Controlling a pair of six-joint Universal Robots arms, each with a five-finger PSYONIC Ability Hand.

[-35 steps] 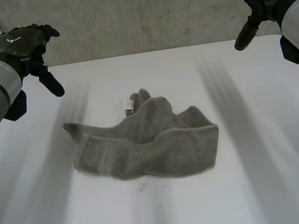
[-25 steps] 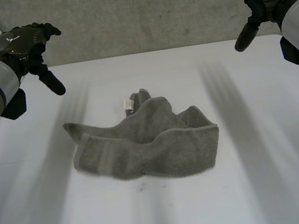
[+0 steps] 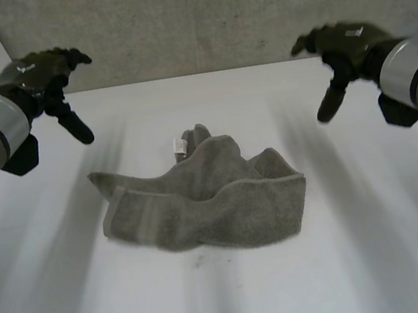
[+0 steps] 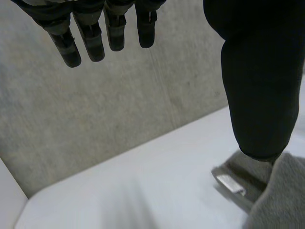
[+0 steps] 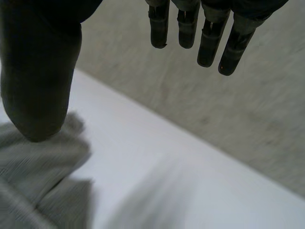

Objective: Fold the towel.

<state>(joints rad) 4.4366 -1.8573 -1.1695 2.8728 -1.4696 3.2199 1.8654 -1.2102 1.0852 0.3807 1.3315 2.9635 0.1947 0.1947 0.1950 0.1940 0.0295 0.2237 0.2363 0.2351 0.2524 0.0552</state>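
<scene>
We see the crumpled grey towel [image 3: 207, 199] at centre frame on the white table [image 3: 385, 248]; the left hand [image 3: 40, 75], upper left, and the right hand [image 3: 343, 46], upper right, hover spread wide, holding nothing.

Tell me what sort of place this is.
Probably a robot test bench or lab, not a home: a white table, a plain concrete wall behind it, and one crumpled grey towel.
</scene>
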